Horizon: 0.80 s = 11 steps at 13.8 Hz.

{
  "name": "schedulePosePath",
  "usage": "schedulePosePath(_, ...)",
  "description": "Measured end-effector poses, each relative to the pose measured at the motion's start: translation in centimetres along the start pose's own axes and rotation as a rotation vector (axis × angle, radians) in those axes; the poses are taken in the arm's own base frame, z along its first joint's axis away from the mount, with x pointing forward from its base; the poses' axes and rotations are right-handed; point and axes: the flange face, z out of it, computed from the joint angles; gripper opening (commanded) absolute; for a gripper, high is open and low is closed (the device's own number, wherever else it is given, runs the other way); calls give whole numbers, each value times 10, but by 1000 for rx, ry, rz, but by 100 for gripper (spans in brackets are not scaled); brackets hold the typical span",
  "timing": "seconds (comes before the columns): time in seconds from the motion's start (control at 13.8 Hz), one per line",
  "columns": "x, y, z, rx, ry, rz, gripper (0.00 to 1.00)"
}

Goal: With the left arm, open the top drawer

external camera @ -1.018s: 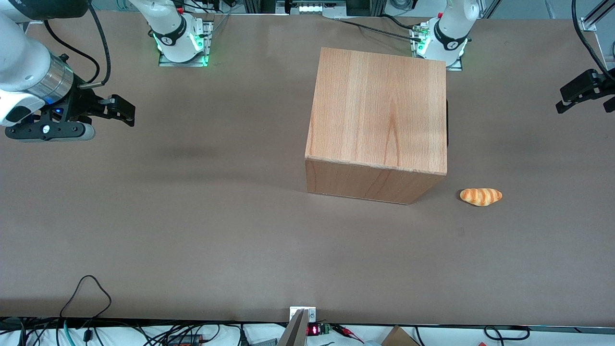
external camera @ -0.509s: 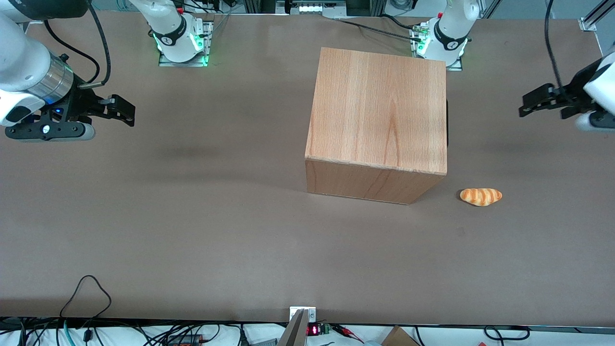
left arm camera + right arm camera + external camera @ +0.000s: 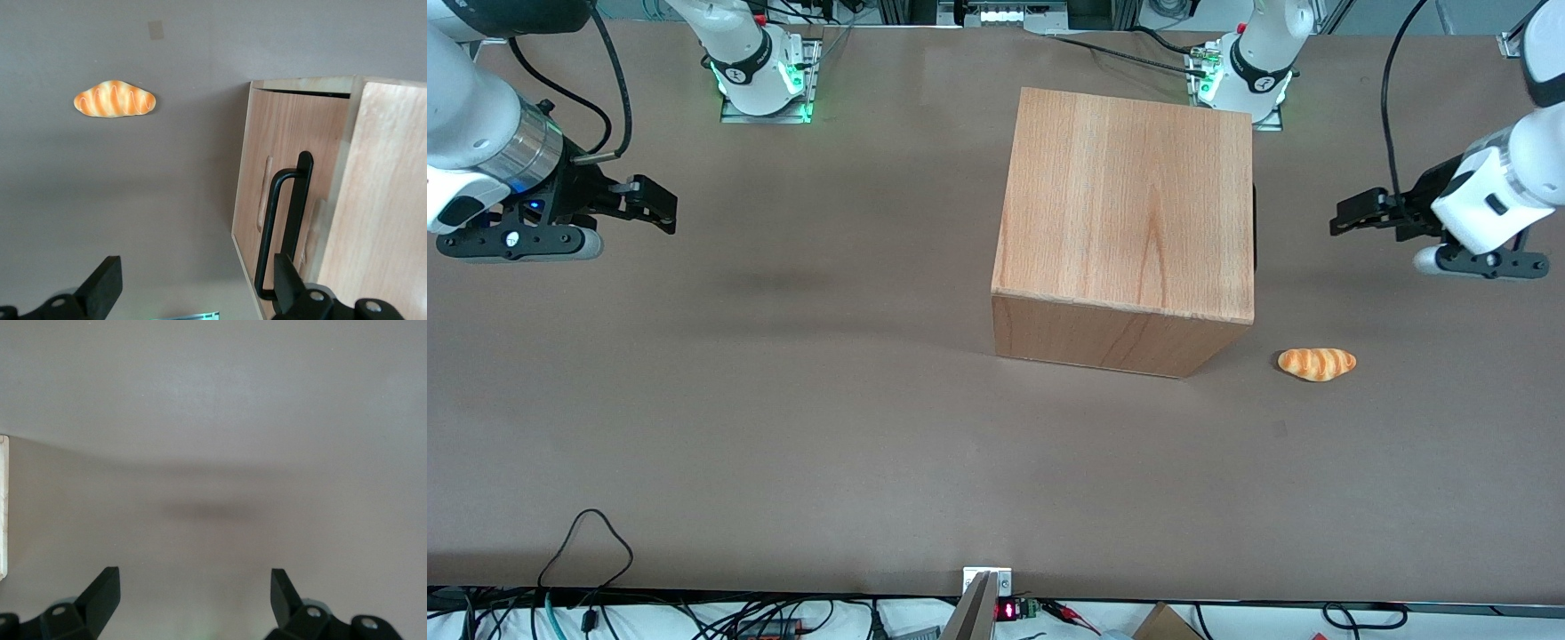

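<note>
**Left gripper on approach to the cabinet front, top drawer closed**

Front view: the left arm holds its gripper above the table, near the wooden cabinet but apart from it. The drawer fronts face the working arm's end and are hidden here. A bread roll lies nearer the camera.

Left wrist view: fingers spread wide, holding nothing. The top drawer sits flush, its black bar handle ahead. Risk: a misaligned advance could strike the panel or miss the slim bar. A lower wooden handle is in view beyond the black one.
</note>
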Motion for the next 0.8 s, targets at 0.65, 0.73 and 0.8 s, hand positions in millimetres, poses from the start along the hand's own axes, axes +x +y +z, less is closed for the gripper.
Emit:
schedulePosePath(0.65, 1, 24, 65, -2, -14, 32, 100)
schedulePosePath(0.73, 0, 24, 73, -1, -19, 33, 100)
schedulePosePath(0.8, -1, 25, 81, -2, -25, 34, 100)
